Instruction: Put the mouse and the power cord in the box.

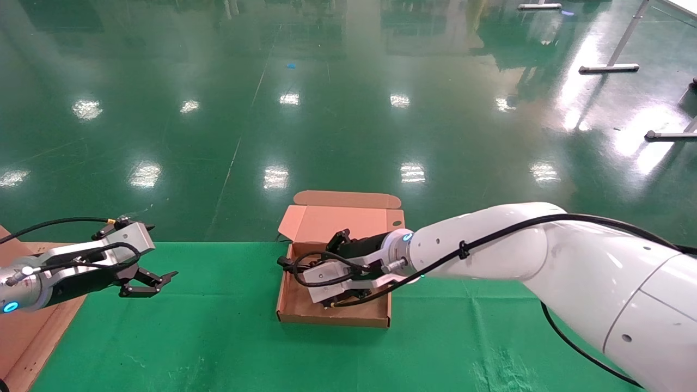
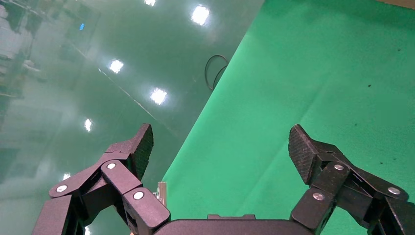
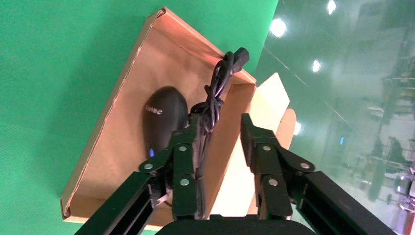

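Take the box (image 1: 297, 313) as your landmark: it sits open on the green cloth (image 1: 218, 337), lid folded back toward the far side, and your right gripper (image 3: 222, 132) is down inside it. In the right wrist view, you can see the mouse (image 3: 164, 115) already lying on the box floor, so that half of the job looks done. The power cord (image 3: 218, 88) is bundled inside the box too, but one plug end pokes up over the box's left wall, and the bundle lies against one finger (image 3: 188, 147) of the right gripper. The jaws stand apart with clear space between them, so you are not clamping the cord; whether it hangs on that finger or simply leans against it, you cannot tell. I judge the cord as delivered but not fully settled. What is left, in my view, is to get the right gripper out of the box without dragging the cord along. Your left gripper (image 1: 147, 283) hovers over the cloth well to the left of the box, jaws wide open and holding nothing.
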